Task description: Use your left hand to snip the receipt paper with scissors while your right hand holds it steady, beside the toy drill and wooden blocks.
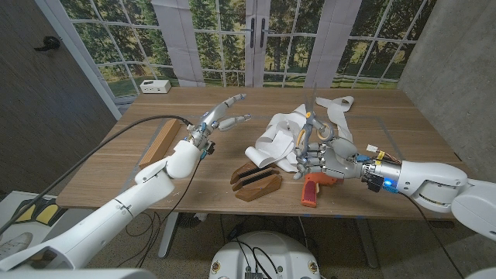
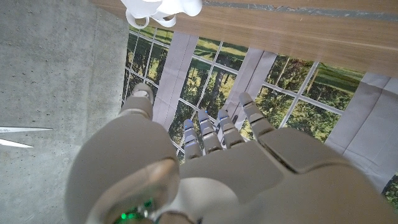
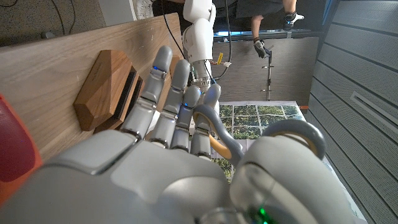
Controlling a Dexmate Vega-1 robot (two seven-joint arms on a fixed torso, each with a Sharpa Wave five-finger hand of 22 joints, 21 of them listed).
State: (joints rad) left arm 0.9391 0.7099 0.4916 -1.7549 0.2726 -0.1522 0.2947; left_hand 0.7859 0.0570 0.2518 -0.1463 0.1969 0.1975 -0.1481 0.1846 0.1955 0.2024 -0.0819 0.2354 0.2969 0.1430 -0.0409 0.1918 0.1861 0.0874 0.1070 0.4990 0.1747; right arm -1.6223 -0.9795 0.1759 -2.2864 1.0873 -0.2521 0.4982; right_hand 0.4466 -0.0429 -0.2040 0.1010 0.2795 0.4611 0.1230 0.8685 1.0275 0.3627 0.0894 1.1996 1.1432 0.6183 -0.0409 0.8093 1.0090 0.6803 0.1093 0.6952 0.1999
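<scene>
My right hand (image 1: 316,152) grips grey-handled scissors (image 1: 311,118) with the blades pointing up, just in front of the crumpled white receipt paper (image 1: 280,133). The grey handle loop (image 3: 291,133) sits by the thumb of my right hand (image 3: 168,143). My left hand (image 1: 220,117) hovers over the table to the left of the paper, fingers spread and holding nothing. In the left wrist view the blade tips of the scissors (image 2: 18,136) show beside my left hand (image 2: 205,168), and the paper (image 2: 160,7) lies on the table. The orange toy drill (image 1: 313,187) lies under my right hand.
A dark slotted wooden block (image 1: 256,181) sits near the front edge, left of the drill, also seen as the block (image 3: 109,87). A light wooden block (image 1: 159,140) lies at the left. A white box (image 1: 155,86) stands at the back left. A person (image 3: 273,15) stands behind.
</scene>
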